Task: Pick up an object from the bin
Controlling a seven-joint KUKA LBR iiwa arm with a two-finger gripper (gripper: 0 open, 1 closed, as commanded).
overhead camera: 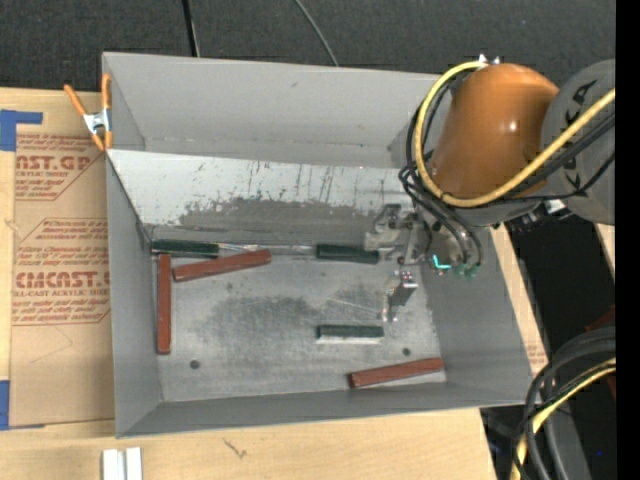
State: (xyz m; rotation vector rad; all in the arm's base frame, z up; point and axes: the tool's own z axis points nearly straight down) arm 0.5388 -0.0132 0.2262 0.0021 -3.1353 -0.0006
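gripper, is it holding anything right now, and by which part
Nothing shows in the gripper; it hangs by the right end of the short dark green bar.

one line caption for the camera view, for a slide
Gripper low on the right side of a grey bin, close to a dark green stick, reddish-brown sticks scattered around.

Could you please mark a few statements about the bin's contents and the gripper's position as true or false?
1. Three reddish-brown sticks lie in the bin. True.
2. One such stick lies along the bin's left wall. True.
3. The gripper is over the bin's left half. False: it is over the right half, near a dark green stick.
4. The dark green sticks lie heaped together. False: they lie apart from one another.
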